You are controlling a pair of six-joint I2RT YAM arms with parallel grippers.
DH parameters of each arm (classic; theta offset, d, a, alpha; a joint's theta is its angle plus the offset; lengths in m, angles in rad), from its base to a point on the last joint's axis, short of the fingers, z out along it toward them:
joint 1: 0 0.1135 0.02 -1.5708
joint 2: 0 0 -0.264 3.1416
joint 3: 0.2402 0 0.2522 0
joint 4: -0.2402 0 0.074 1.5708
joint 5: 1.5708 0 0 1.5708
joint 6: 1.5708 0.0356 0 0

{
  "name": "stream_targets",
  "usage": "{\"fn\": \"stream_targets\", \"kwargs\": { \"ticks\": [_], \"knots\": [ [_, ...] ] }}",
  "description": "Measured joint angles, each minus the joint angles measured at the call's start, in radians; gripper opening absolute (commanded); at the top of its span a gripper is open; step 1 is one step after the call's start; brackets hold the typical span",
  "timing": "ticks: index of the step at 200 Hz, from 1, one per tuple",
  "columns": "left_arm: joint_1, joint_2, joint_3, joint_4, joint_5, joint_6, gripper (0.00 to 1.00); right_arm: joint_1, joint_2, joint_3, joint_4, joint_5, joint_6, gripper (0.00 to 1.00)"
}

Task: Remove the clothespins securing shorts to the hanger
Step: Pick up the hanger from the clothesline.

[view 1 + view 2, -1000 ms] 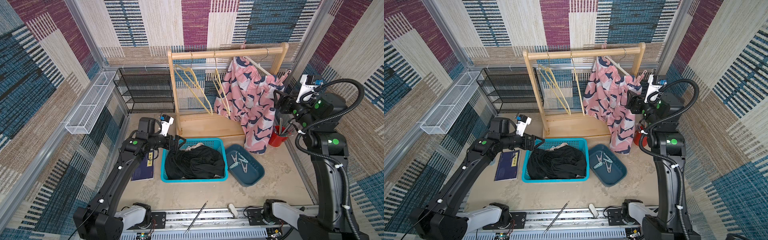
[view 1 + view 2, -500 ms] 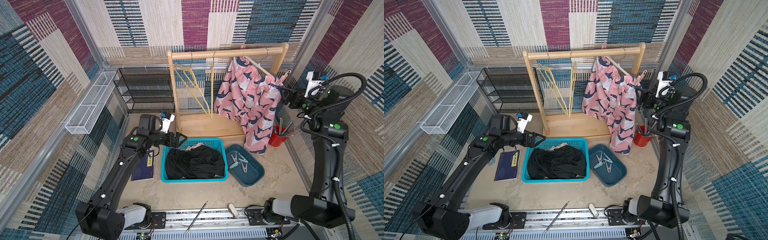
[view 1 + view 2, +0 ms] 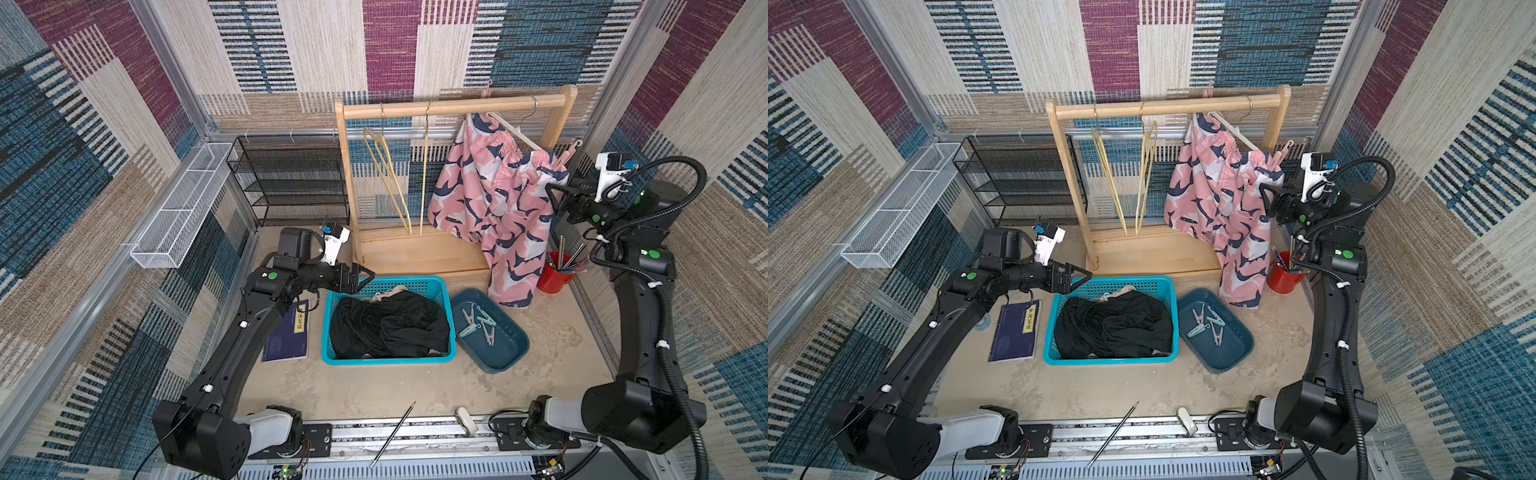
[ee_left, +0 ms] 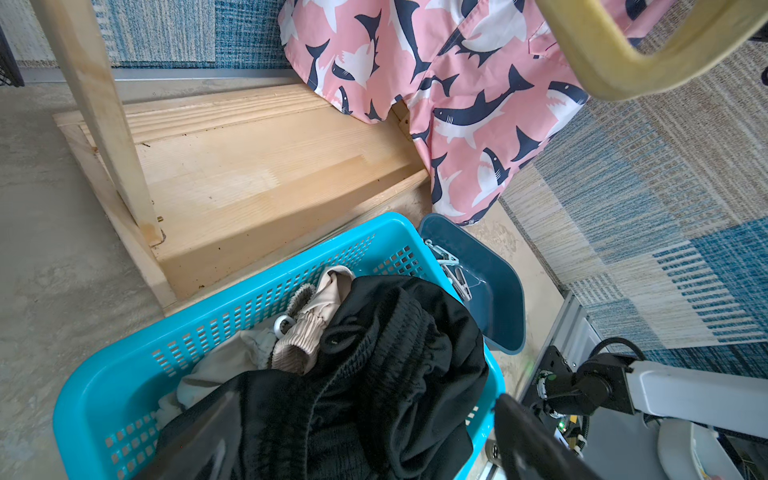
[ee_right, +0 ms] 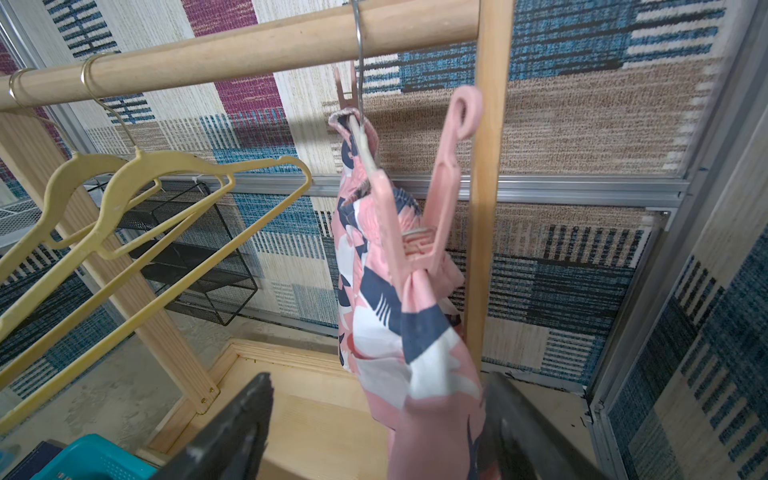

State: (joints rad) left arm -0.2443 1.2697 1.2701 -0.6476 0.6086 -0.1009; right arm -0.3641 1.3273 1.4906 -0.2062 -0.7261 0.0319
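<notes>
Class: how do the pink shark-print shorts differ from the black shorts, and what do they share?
The pink shorts hang clipped to a hanger; the black shorts lie crumpled in the basket. The pink shorts are shark-printed; the black shorts plain. Both have gathered waistbands.

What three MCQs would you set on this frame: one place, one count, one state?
1. The black shorts lie: A on a hanger; B in the basket; C in the tray.
2. Bare yellow hangers on the rail: A one; B two; C four.
3. The right pincer is: A open, facing the pink pin; B shut on a pen; C shut on the rail.
Key: B, they lie heaped in the basket; B, two hang empty; A, its jaws stand apart, holding nothing.
</notes>
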Motion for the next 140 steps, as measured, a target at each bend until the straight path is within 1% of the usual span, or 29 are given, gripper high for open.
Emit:
{"fn": "stream_targets", "kwargs": {
  "ticks": [28,86,98,124,140],
  "knots": [
    [0.001,0.000,0.000,0.000,0.000,0.000,0.97,0.000,0.006,-0.028,0.067,-0.016,0.001,0.78],
    [0.002,0.000,0.000,-0.001,0.000,0.000,0.97,0.000,0.075,-0.006,0.153,-0.068,0.013,0.72],
    [0.002,0.000,0.000,-0.001,0.000,0.000,0.97,0.000,0.089,0.002,0.164,-0.079,0.013,0.69],
    [0.002,0.000,0.002,-0.003,-0.001,0.000,0.97,0.000,0.121,0.021,0.184,-0.109,0.023,0.61],
    [0.002,0.001,0.003,-0.005,-0.001,0.000,0.97,0.000,0.138,0.034,0.191,-0.129,0.032,0.54]
  ]
}}
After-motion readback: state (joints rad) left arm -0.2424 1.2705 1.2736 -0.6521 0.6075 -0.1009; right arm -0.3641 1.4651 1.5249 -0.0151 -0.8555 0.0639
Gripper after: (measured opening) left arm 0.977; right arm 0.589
